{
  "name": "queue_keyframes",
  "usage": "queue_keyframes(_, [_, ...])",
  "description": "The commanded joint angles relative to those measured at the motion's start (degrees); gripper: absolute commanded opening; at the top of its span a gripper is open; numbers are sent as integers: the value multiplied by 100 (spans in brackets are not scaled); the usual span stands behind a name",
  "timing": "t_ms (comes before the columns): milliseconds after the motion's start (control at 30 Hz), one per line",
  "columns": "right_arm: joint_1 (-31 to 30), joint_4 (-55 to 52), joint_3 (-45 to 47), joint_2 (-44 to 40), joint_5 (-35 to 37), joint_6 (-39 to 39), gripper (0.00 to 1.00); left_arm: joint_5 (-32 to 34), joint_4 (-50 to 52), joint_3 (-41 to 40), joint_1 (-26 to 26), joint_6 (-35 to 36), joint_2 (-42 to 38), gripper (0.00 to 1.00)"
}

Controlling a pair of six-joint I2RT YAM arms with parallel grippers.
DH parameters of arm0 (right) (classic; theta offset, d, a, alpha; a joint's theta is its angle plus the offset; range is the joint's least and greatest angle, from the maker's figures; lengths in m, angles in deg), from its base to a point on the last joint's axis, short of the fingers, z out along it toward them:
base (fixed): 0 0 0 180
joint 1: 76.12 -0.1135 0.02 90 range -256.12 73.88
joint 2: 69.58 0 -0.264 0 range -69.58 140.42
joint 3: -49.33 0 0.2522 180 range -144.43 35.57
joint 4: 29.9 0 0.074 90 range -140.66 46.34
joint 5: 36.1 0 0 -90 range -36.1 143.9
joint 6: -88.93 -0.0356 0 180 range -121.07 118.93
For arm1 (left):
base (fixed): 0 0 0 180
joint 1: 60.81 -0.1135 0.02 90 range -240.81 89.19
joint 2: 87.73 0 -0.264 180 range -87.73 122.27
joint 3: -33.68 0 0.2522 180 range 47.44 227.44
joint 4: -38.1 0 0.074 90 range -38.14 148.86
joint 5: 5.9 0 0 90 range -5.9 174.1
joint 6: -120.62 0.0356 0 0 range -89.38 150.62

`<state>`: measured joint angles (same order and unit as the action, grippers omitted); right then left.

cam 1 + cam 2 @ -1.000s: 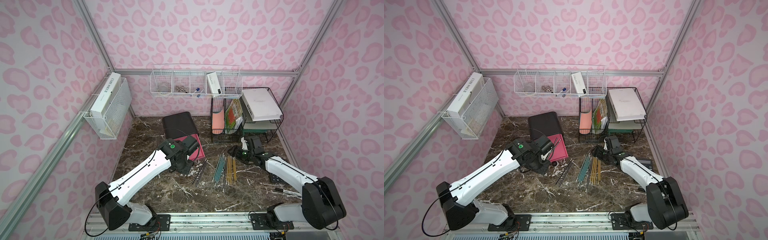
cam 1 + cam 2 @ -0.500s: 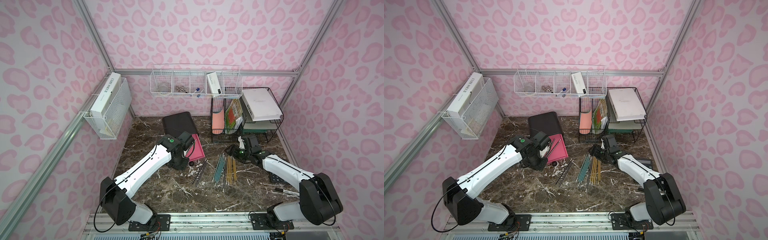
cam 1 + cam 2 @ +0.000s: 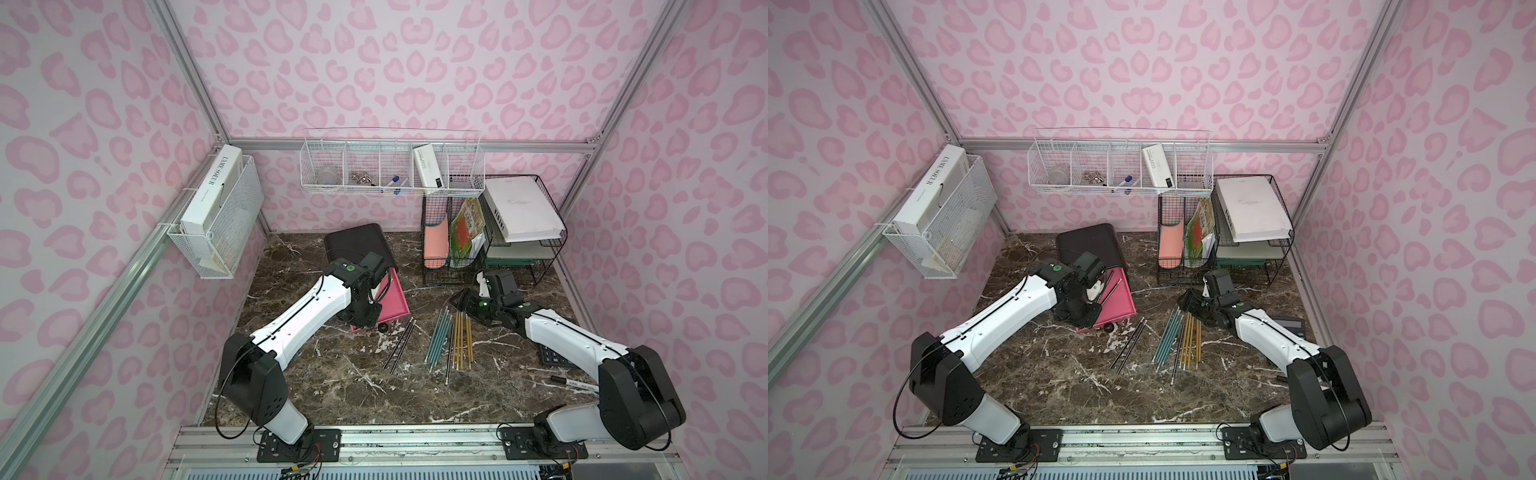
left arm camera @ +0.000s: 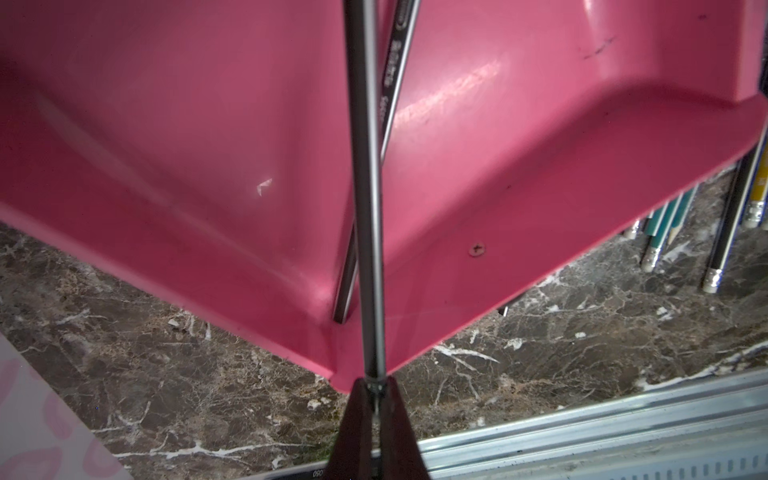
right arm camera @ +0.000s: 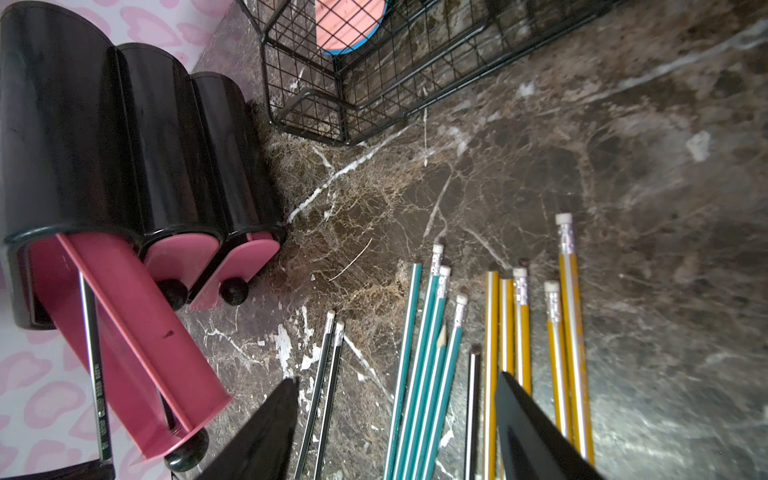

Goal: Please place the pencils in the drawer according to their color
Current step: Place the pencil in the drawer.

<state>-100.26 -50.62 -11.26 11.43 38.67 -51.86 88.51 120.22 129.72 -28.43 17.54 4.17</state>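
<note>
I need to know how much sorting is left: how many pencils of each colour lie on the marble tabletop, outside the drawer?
Black pencils: 3
Teal pencils: 5
Yellow pencils: 5
Total: 13

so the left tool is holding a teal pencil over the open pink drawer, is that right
Not quite. The pencil clamped in the left tool is a dark grey pencil, not a teal one. The left wrist view shows it held over the open pink drawer. In both top views the teal pencils lie outside the drawer.
</note>
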Motion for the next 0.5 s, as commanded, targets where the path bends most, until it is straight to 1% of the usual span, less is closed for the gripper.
queue_keyframes(0, [1, 55, -20, -33, 28, 22, 67, 108, 0, 75, -43, 113, 80, 0])
queue_keyframes(33, [-3, 61, -20, -33, 28, 33, 67, 137, 15, 246, -56, 115, 106, 0])
queue_keyframes(67, [4, 57, -19, -41, 28, 34, 67, 155, 34, 302, -65, 130, 140, 5])
queue_keyframes(200, [0, 70, -17, -41, 21, 34, 67, 192, 119, 501, -75, 183, 183, 36])
queue_keyframes(267, [-4, 64, -11, -52, 20, 42, 67, 197, 168, 577, -67, 209, 167, 55])
queue_keyframes(300, [5, 68, -2, -52, 13, 42, 67, 208, 198, 608, -70, 214, 158, 60])
queue_keyframes(367, [2, 71, -8, -60, 17, 36, 67, 225, 263, 656, -74, 212, 112, 67])
queue_keyframes(467, [-3, 80, 5, -55, 2, 44, 67, 206, 399, 745, -74, 163, -44, 71])
